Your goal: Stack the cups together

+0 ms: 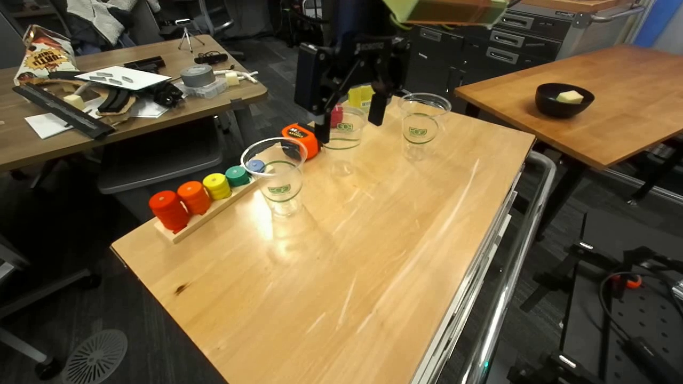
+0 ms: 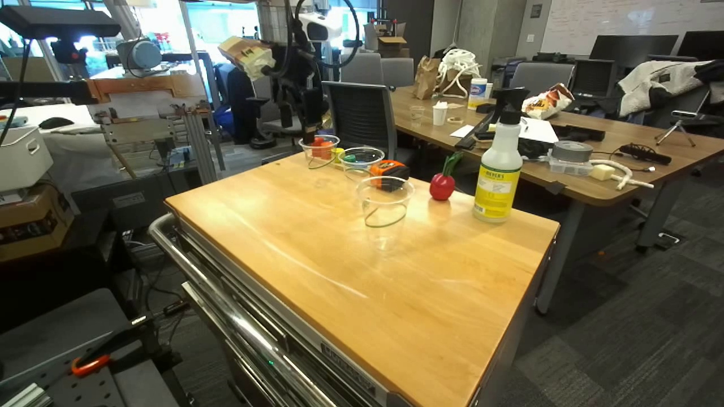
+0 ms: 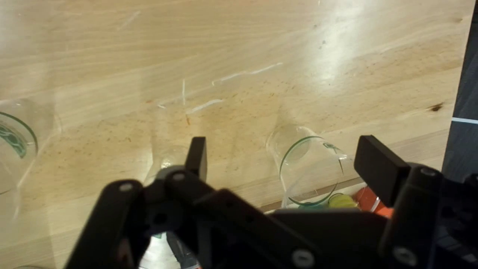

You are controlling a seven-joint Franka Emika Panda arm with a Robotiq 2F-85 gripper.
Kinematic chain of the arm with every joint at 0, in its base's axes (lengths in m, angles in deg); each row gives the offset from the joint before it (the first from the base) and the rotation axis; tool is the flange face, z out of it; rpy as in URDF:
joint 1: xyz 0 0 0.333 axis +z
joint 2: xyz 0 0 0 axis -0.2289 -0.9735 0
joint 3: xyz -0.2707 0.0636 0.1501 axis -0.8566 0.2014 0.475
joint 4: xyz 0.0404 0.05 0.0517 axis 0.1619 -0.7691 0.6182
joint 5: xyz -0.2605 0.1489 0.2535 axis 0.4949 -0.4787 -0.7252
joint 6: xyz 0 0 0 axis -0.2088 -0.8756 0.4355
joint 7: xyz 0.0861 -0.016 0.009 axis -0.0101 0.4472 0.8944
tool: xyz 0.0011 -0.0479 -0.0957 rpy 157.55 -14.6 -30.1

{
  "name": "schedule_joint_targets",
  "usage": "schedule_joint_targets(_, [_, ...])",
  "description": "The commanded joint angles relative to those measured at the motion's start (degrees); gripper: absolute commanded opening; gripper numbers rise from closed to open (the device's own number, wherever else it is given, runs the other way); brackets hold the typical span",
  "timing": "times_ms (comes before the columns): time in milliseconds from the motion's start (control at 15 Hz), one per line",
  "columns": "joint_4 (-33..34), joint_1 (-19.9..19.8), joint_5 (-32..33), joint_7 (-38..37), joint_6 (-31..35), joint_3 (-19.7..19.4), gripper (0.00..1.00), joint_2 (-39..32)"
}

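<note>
Three clear cups stand upright and apart on the wooden cart top. The near cup (image 1: pixel 282 184) is beside the coloured ring rack, the middle cup (image 1: pixel 344 140) is behind it, and the third cup (image 1: pixel 424 130) is farther along. An exterior view also shows the rack-side cup (image 2: pixel 318 155), the middle cup (image 2: pixel 359 164) and the third cup (image 2: pixel 384 212). My gripper (image 1: pixel 350 120) is open and empty, above the cups. In the wrist view, the rack-side cup (image 3: pixel 308 168) appears between the spread fingers (image 3: pixel 287 158). The middle cup (image 3: pixel 168 158) is partly hidden by the left finger; the third cup (image 3: pixel 16 149) is cut off.
The ring rack (image 1: pixel 213 210) runs along the cart edge. An orange tape measure (image 1: pixel 303 140), a red radish-like toy (image 2: pixel 442 186) and a spray bottle (image 2: pixel 495 181) stand along that same side. A metal handle (image 2: pixel 226 316) runs along the opposite side.
</note>
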Motion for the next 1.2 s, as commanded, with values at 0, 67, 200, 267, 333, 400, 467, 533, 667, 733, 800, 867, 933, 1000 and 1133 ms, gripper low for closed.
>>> schedule_joint_targets(0, [10.9, 1.9, -0.2, 0.0, -3.1, -1.3, 1.00, -8.0])
schedule_joint_targets(67, [12.9, 2.1, 0.2, -0.3, -3.5, -1.5, 1.00, -9.7])
schedule_joint_targets(200, [16.6, 2.7, 0.5, -0.7, -4.6, -2.1, 1.00, -13.0])
schedule_joint_targets(267, [18.2, 3.0, 0.7, -0.8, -5.4, -2.4, 1.00, -14.5])
schedule_joint_targets(333, [19.6, 3.3, 0.6, -0.6, -6.4, -2.6, 1.00, -15.8])
schedule_joint_targets(400, [21.0, 3.6, 0.9, -0.7, -7.5, -2.9, 1.00, -17.1])
schedule_joint_targets(467, [22.2, 4.0, 1.4, -0.8, -8.6, -3.2, 1.00, -18.3])
schedule_joint_targets(533, [23.3, 4.3, 1.6, -0.8, -9.7, -3.5, 1.00, -19.3])
schedule_joint_targets(667, [25.3, 5.0, 2.4, -1.1, -11.3, -4.1, 0.88, -21.4])
schedule_joint_targets(733, [26.2, 5.5, 3.1, -1.6, -11.6, -4.6, 0.73, -22.2])
schedule_joint_targets(800, [27.0, 5.9, 3.6, -1.9, -11.9, -4.9, 0.66, -22.9])
schedule_joint_targets(867, [27.6, 6.5, 4.6, -2.4, -12.0, -5.3, 0.58, -23.4])
schedule_joint_targets(933, [28.3, 6.9, 5.3, -2.7, -12.1, -5.7, 0.48, -23.9])
schedule_joint_targets(1000, [28.6, 7.2, 5.7, -2.9, -12.1, -5.9, 0.42, -24.2])
schedule_joint_targets(1133, [28.9, 8.0, 6.9, -3.6, -11.9, -6.5, 0.26, -24.4])
